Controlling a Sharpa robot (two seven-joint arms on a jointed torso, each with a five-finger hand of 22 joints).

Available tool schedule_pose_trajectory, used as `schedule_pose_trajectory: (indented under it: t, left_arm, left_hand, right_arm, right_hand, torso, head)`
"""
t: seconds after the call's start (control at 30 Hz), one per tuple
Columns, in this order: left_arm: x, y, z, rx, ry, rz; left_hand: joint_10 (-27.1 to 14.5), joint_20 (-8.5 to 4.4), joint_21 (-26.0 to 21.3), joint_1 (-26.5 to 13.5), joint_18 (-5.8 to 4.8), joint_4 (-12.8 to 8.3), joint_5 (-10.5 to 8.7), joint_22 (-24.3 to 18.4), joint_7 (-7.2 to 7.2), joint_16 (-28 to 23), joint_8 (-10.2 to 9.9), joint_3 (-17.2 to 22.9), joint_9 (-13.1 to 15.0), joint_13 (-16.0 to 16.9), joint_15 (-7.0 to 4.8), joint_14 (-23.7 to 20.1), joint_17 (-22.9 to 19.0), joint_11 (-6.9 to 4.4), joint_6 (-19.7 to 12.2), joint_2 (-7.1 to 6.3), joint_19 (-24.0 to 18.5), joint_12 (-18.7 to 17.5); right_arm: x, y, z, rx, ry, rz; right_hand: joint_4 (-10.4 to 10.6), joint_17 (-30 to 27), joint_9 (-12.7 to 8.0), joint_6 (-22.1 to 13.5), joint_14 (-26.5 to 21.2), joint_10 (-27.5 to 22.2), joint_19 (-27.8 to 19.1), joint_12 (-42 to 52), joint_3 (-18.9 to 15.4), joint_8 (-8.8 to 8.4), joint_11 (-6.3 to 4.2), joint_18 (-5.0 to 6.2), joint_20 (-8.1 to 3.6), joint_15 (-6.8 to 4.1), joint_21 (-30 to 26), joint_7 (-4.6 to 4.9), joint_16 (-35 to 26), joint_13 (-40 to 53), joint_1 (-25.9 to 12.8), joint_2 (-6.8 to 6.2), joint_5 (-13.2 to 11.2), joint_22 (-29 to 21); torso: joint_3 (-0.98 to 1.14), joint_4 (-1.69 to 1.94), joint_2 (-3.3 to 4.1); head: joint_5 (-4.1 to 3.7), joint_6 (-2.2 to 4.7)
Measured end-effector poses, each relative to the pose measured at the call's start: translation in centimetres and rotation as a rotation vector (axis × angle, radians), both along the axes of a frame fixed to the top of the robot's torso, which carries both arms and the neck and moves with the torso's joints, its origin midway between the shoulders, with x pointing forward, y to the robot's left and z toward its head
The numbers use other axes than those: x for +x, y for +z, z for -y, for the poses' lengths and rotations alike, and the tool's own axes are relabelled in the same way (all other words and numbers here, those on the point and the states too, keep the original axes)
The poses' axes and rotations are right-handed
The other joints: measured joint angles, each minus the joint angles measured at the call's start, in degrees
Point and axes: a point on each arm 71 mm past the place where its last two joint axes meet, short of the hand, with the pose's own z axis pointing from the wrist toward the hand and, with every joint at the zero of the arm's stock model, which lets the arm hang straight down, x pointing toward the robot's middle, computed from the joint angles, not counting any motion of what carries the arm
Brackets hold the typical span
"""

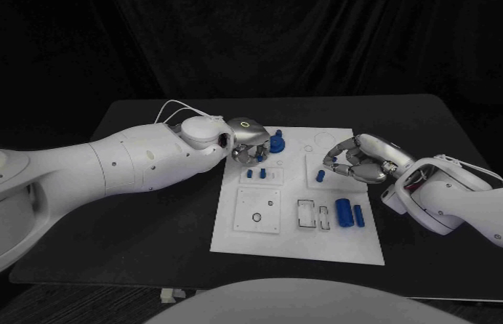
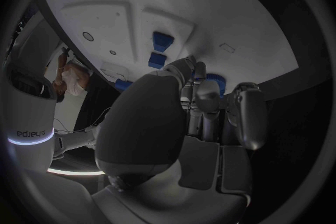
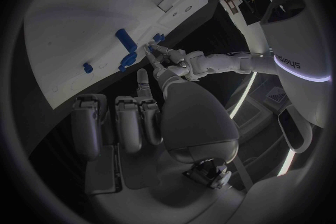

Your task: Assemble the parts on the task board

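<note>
the white task board (image 1: 299, 237) lies in the middle of the black surface (image 1: 147, 229), between the two arms.

the left hand (image 1: 248, 144) hangs over the board's far left part, fingers pointing down. a tall blue part (image 1: 277, 144) stands on the board just beside this hand, on its right. two small blue pegs (image 1: 255, 173) stand on the board just below the fingers, towards the robot. in the left wrist view the left hand's fingers (image 2: 203, 95) are drawn together and reach down to the board near two blue blocks (image 2: 160, 50), with a further blue piece (image 2: 217, 83) partly hidden behind the fingertips. i cannot tell whether this hand is gripping anything or merely touching.

the right hand (image 1: 356, 160) hovers at the board's right edge, its fingers curled inward over the white plate. a small blue part (image 1: 318, 173) lies on the board just beside its fingertips, on the side towards the left arm. whether the fingers pinch something cannot be told from the head view; in the right wrist view the right hand's fingers (image 3: 129, 117) hang loosely apart and hold nothing visible.

nearer the robot, a blue cylinder (image 1: 343, 209) and a thinner blue bar (image 1: 358, 216) lie side by side on the board's right part, well apart from the left hand and near the right forearm.
</note>
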Motion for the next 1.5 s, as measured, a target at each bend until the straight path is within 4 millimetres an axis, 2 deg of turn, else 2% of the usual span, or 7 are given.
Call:
schedule_pose_trajectory:
  t: [0.13, 0.3, 0.5, 0.7, 0.83, 1.17, 1.5]
  left_arm:
    - [0.0, -0.1, 0.0, 0.0, 0.002, -0.001]
    - [-0.1, -0.4, -0.1, 0.002, 0.005, -0.006]
    - [-0.1, -0.4, -0.3, 0.002, 0.009, -0.005]
    - [0.0, -0.4, -0.9, -0.002, 0.018, 0.003]
    - [0.1, -0.3, -1.3, -0.008, 0.025, 0.013]
    - [0.2, -0.1, -2.6, -0.032, 0.043, 0.047]
    - [0.1, 0.5, -5.3, -0.069, 0.075, 0.097]
  left_hand:
    - [0.0, 0.0, -0.2, 0.0, 0.0, 0.0, 0.0, 0.0, 0.0, -0.2, -0.2, 0.0, -0.1, 0.0, 0.0, 0.0, -0.2, 0.0, -0.1, 0.0, 0.0, -0.2]
    - [0.0, 0.0, -0.6, -0.2, 0.0, 0.0, -0.66, 0.0, -0.42, -0.7, -1.5, 0.0, -0.5, -0.1, -0.2, -0.2, -0.7, 0.0, -2.7, -0.16, 0.0, -0.9]
    - [-1.0, 0.21, -1.8, -0.7, 0.0, 0.5, -1.11, 0.0, -1.77, -1.3, -3.3, 0.4, -1.3, -0.4, 0.32, -0.7, -1.6, 0.61, -6.7, -0.68, -0.2, -2.0]
    - [-2.2, 0.42, -2.4, -0.9, 0.0, 0.8, -1.61, 0.0, -2.88, -1.6, -3.8, 0.5, -2.0, -0.6, 0.52, -0.9, -2.1, 1.12, -9.6, -0.9, -0.4, -2.9]
    - [-4.7, 0.73, -3.3, -0.4, 0.0, 1.2, -1.88, 0.0, -3.6, -2.2, -3.8, 0.2, -2.5, -1.0, 0.93, -1.3, -2.9, 1.34, -11.4, -1.36, -0.7, -4.0]
    - [-7.7, 0.86, -4.2, -0.4, -0.01, 1.6, -2.44, 0.0, -4.0, -2.7, -3.8, -0.2, -2.8, -1.4, 1.23, -2.0, -3.8, 1.98, -12.2, -1.9, -1.3, -5.3]
    - [-8.4, 1.1, -5.4, 0.5, -0.01, 1.8, -2.75, 0.0, -4.0, -3.6, -3.3, 0.1, -2.8, -1.4, 1.3, -3.0, -5.1, 1.83, -12.2, -2.75, -1.6, -5.5]
  right_arm:
    - [0.0, 0.0, 0.0, 0.0, 0.0, 0.0]
    - [0.0, 0.0, 0.0, 0.0, 0.001, -0.001]
    - [0.0, 0.0, 0.0, -0.001, 0.0, -0.002]
    - [0.0, 0.0, 0.1, -0.002, -0.002, -0.003]
    - [-0.1, 0.0, 0.2, -0.003, -0.004, -0.003]
    - [-0.2, 0.0, 0.5, -0.003, -0.009, -0.003]
    - [-0.5, 0.5, 1.4, -0.003, -0.026, 0.007]
  right_hand:
    - [0.0, 0.0, 0.0, 0.0, 0.0, 0.0, 0.0, 0.0, 0.0, 0.0, 0.0, 0.0, 0.0, 0.0, 0.0, 0.0, 0.0, 0.0, 0.0, 0.0, 0.0, 0.0]
    - [0.0, 0.0, 0.0, 0.0, 0.0, 0.0, 0.0, 0.0, 0.0, 0.0, 0.0, 0.0, 0.0, 0.0, 0.0, 0.0, 0.0, 0.0, 0.0, 0.0, 0.0, 0.0]
    - [0.0, 0.0, 0.0, 0.0, 0.0, 0.0, 0.0, 0.0, 0.0, 0.0, 0.0, 0.0, 0.0, 0.0, 0.0, 0.0, 0.0, 0.0, 0.0, 0.0, 0.0, 0.0]
    - [0.0, 0.0, 0.0, 0.0, 0.0, 0.0, 0.0, 0.0, 0.0, 0.0, 0.0, 0.0, 0.0, 0.0, 0.0, 0.0, 0.0, 0.0, 0.0, 0.0, 0.0, 0.0]
    - [0.0, 0.0, 0.0, 0.0, 0.0, 0.0, 0.0, 0.0, 0.0, 0.0, 0.0, 0.0, 0.0, 0.0, 0.0, 0.0, 0.0, 0.0, 0.0, 0.0, 0.0, 0.0]
    - [-0.2, 0.0, 0.0, 0.0, 0.0, 0.0, 0.0, 0.0, -0.2, 0.0, 0.0, 0.0, 0.0, 0.0, 0.0, 0.0, 0.0, 0.0, 0.2, -0.22, 0.0, 0.0]
    - [-0.3, 0.0, 0.0, 0.2, 0.0, 0.0, 0.0, 0.0, -0.3, 0.0, 0.0, 0.0, 0.0, 0.0, -0.2, -0.21, 0.0, 0.0, 0.6, -0.4, 0.0, 0.0]
  torso:
    - [0.0, 0.0, 0.01]
    - [0.0, 0.01, 0.01]
    - [0.0, 0.03, 0.01]
    - [0.0, 0.03, 0.01]
    - [0.0, 0.03, 0.01]
    - [-0.02, 0.03, -0.02]
    - [-0.02, 0.06, -0.02]
  head:
    - [-0.01, 0.0]
    - [0.07, 0.0]
    - [0.09, 0.0]
    - [-0.04, 0.0]
    - [-0.11, 0.0]
    - [0.05, 0.0]
    - [-0.1, 0.0]
